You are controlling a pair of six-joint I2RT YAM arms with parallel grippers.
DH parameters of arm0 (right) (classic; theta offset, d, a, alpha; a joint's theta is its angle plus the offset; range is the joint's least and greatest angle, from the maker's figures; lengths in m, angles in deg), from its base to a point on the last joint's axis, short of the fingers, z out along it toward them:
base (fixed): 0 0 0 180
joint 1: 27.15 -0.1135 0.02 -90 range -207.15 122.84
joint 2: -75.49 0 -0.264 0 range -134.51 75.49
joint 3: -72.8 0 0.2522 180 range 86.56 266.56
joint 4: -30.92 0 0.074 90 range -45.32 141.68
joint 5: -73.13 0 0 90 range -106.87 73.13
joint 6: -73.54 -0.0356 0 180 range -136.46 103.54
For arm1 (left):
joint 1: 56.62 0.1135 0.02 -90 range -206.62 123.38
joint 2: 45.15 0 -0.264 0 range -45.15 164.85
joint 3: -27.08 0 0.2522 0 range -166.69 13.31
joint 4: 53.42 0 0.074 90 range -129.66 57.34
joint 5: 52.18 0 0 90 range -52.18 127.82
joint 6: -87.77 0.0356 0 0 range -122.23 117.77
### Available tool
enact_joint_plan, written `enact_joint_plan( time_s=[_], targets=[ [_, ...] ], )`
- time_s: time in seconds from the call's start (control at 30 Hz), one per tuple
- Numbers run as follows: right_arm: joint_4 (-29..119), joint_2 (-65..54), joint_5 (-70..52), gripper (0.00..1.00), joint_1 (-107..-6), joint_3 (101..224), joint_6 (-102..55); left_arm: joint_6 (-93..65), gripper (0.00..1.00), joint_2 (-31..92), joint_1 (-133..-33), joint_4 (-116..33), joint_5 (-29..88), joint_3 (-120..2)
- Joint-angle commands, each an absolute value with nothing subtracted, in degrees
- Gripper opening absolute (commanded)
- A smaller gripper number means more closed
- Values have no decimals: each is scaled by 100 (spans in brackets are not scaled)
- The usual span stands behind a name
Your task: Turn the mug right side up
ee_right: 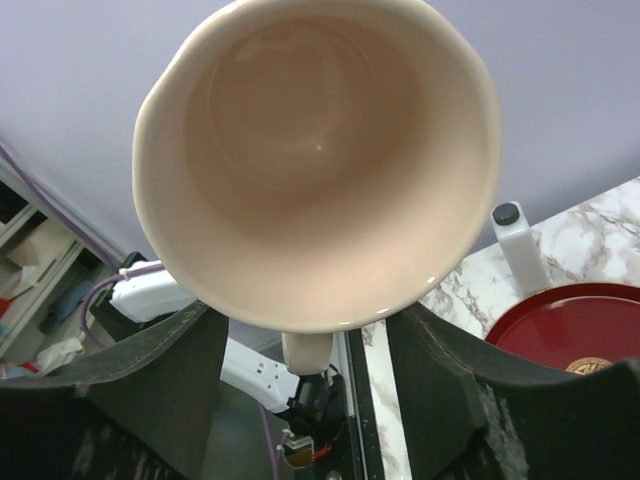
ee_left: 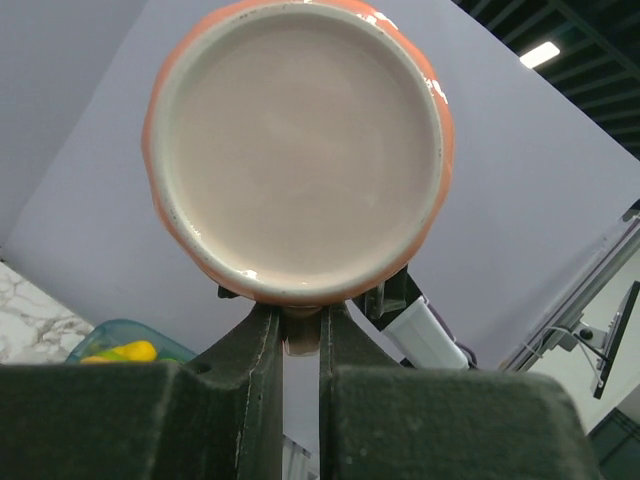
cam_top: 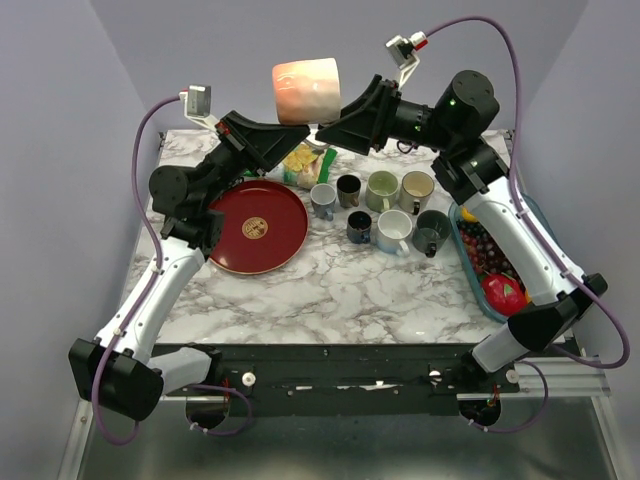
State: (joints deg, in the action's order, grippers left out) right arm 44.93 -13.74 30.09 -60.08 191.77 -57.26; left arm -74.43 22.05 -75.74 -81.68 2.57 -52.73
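Mug (cam_top: 306,90) is pinched by its handle (ee_left: 301,343) in the left end effector (ee_left: 300,322), held sideways in midair. Right end effector (ee_right: 305,325) is spread open either side of the handle, nothing gripped.

Pale lavender walls (cam_top: 120,60) stand behind and to both sides of the jaws. Below them lies a white desk (cam_top: 340,290) veined with grey. Up and right of the left jaws, a strip light (ee_left: 540,52) glows among dark ceiling beams (ee_left: 590,30).

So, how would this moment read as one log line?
mug: lifted above table | left tool: shut on handle | right tool: open, either side of handle
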Motion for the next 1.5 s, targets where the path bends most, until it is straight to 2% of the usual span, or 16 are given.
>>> enact_joint_plan(
  time_s=[0.0, 0.3, 0.43, 0.53, 0.57, 0.6, 0.63, 0.67, 0.73, 0.77, 0.87, 0.97, 1.1, 1.13, 1.27, 1.47],
  targets=[
    [3775, -1486, 3235, 68, -5994, 19116, -6233, -7316, 0, 2121, -7719, -8773, 591, -5278],
    [3537, -1591, 3288, 37, -5985, 19054, -6612, -7166, 0, 2191, -7877, -8703, 609, -5252],
    [3571, -1644, 3279, 1, -5994, 19054, -6673, -7123, 0, 2191, -7921, -8642, 626, -5181],
    [3747, -1583, 3086, 1, -5994, 18966, -6543, -7000, 0, 2165, -7921, -8397, 635, -5181],
    [3826, -1565, 2929, 1, -5994, 18948, -6481, -6886, 4, 2165, -7921, -8317, 626, -5190],
    [4018, -1530, 2858, 1, -5994, 18948, -6419, -6833, 14, 2156, -7921, -8247, 626, -5190],
    [4116, -1513, 2709, 1, -5994, 18966, -6271, -6754, 28, 2130, -7921, -8081, 626, -5199],
    [4221, -1486, 2629, 1, -5994, 18966, -6191, -6623, 52, 2112, -7921, -7966, 652, -5199],
    [4441, -1408, 2471, 1, -5994, 18913, -6024, -6429, 68, 2095, -7921, -7590, 670, -5225],
    [4451, -1372, 2322, 1, -5994, 18887, -5971, -6341, 81, 2051, -7921, -7430, 722, -5225],
    [4898, -1249, 1971, 1, -5976, 18755, -5734, -5745, 99, 1937, -7912, -6632, 872, -5251],
    [5276, -1144, 1637, 1, -5871, 18571, -5610, -4568, 99, 1700, -7895, -5271, 1468, -5427],
    [5723, -1020, 1293, 1, -5599, 18307, -5496, -3301, 99, 1357, -7895, -3976, 2786, -5533],
    [5838, -1020, 1231, 1, -5563, 18280, -5365, -2986, 99, 1304, -7895, -3453, 3493, -5550],
    [6559, -950, 522, 1, -5545, 18263, -4723, -2641, 99, 1119, -7886, -2702, 4948, -5585],
    [7482, -669, -1140, 1, -5879, 17570, -3940, -2649, 99, 1224, -7886, -2156, 5750, -5744]
  ],
)
